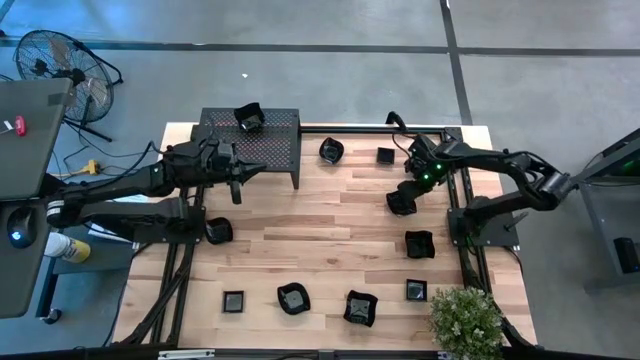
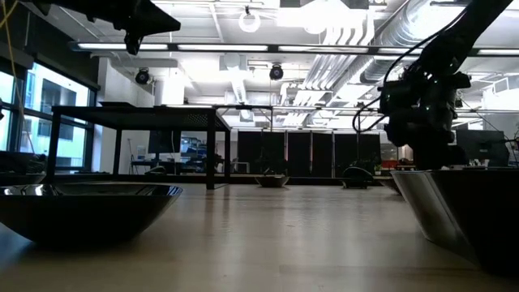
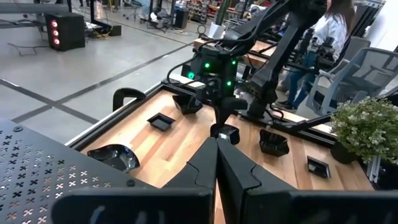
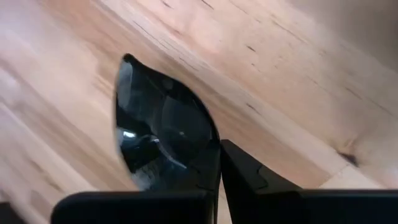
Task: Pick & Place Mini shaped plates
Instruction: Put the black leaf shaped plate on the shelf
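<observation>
Eleven mini shaped plates: one on rack [image 1: 250,143] at 11 o'clock, ten on table [image 1: 330,240]. Right gripper [image 1: 407,192] pinches plate [image 1: 401,203] rim at 2 o'clock. Left gripper [image 1: 237,192] closed, empty.

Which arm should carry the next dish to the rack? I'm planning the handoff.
Right. Its tool is shut on the rim of a dish at the table's right side. The left tool is shut and empty beside the rack.

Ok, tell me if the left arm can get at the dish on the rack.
Probably yes: the left claw, shut, hovers by the black rack, and the dish sits uncovered on top.
</observation>
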